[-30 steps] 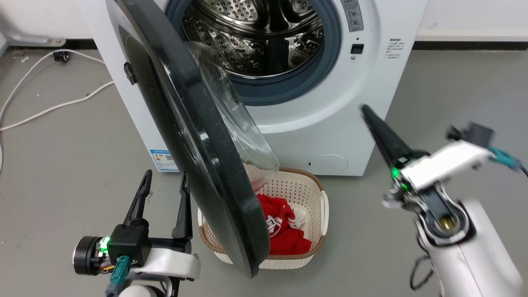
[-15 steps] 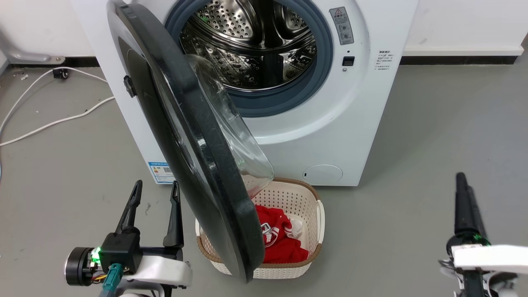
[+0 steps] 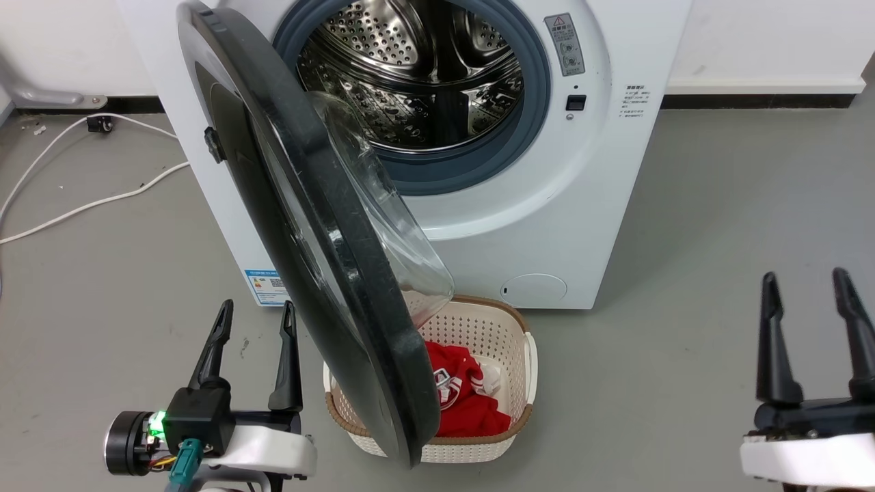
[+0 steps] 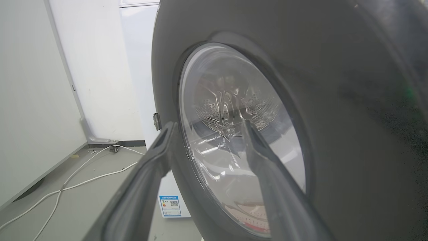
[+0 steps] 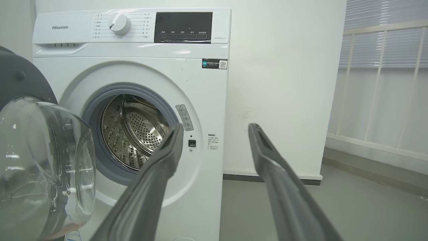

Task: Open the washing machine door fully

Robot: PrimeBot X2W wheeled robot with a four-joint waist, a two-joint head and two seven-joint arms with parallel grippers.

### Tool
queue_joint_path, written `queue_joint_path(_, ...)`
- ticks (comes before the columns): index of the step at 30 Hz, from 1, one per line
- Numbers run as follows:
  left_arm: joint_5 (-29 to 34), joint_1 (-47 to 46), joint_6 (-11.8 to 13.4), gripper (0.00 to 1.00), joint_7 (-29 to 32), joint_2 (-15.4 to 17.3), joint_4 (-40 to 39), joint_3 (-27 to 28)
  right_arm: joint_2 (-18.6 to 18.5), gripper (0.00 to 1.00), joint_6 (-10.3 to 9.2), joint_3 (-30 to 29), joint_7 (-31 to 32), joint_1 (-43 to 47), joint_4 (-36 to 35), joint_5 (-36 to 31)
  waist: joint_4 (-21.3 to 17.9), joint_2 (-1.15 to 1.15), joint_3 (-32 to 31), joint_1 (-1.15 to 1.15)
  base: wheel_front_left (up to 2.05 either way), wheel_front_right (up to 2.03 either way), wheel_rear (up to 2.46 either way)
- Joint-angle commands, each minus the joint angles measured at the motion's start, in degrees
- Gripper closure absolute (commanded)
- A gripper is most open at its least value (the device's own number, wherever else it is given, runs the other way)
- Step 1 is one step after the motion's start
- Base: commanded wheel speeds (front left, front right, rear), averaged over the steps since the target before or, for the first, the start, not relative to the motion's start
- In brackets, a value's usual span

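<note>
The washing machine door (image 3: 301, 225) is a big round glossy black disc with a bulging clear glass bowl (image 3: 389, 225). It stands swung out from the white machine (image 3: 547, 205), about edge-on to the head camera, hinged on the left. The steel drum (image 3: 417, 75) is exposed. My left gripper (image 3: 253, 314) is open, low at the left, just beside the door's outer face (image 4: 334, 100) and not touching it. My right gripper (image 3: 806, 287) is open at the lower right, well away from the machine. In the right wrist view the right gripper (image 5: 214, 129) points at the machine front, with the door (image 5: 20, 83) at the left.
A cream perforated laundry basket (image 3: 519, 355) with red clothing (image 3: 465, 396) sits on the floor under the door's lower edge. White cables (image 3: 82, 198) run over the grey floor at the left. A white wall stands behind the machine, and a railing (image 5: 378, 83) to the right.
My right arm has drawn back from near the machine front to the lower right, and its gripper now shows open. The head view shifted slightly. The door and left gripper have not moved.
</note>
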Motion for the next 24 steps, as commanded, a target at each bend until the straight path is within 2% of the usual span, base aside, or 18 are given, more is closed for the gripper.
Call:
queue_joint_path(1,0.49,0.23,-0.22,0.0,-0.12,-0.04,-0.18,0.18,0.19,0.0,-0.02,1.32,0.76,1.73,-0.87,-2.51,-0.01,0.0,0.07,0.0,0.0,0.0,0.0)
queue_joint_path(3,0.56,0.12,-0.15,0.0,-0.12,-0.04,-0.23,0.19,0.2,0.0,-0.02,2.28,1.27,2.62,-0.43,-3.74,-0.03,0.0,0.14,0.0,0.0,0.0,0.0)
queue_joint_path(12,0.96,-0.34,-0.63,0.0,-0.12,0.09,-0.16,-0.02,0.18,0.0,-0.02,2.63,0.29,3.2,7.37,-0.36,-0.02,0.0,0.32,0.0,0.0,0.0,0.0)
queue_joint_path(24,0.8,-0.55,-0.55,0.0,-0.12,0.07,0.02,-0.27,0.19,0.0,-0.02,2.68,-0.16,1.92,9.24,0.6,0.06,0.0,0.29,0.0,0.0,0.0,0.0)
